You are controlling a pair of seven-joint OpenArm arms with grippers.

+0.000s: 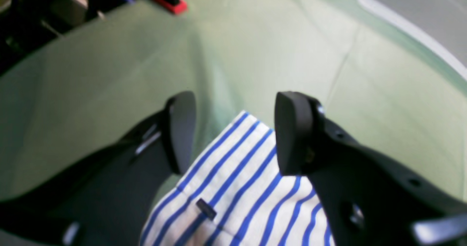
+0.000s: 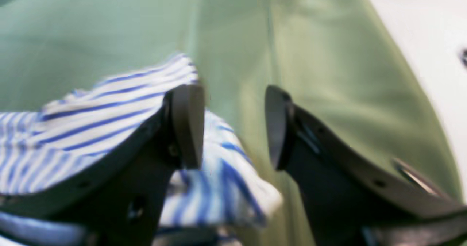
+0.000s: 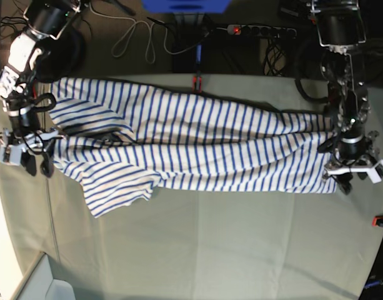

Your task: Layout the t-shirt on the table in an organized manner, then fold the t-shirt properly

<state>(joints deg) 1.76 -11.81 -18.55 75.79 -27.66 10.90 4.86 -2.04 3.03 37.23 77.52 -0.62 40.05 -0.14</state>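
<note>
Lying stretched out on the counter (image 3: pixel 197 250), the t-shirt (image 3: pixel 191 147), long axis running from the left pincer (image 3: pixel 355 173) to the right pincer (image 3: pixel 30 164), hem at the left. Both pincers half open, released, hovering over the cloth ends, grasping nothing.

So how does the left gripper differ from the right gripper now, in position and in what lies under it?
The left gripper is over a flat striped edge of the t-shirt, beside a small dark label; the right gripper is over a bunched, lifted fold. In the base view the left gripper sits at the shirt's right end, the right gripper at its left end. Both stand open, holding nothing, above the table.
</note>
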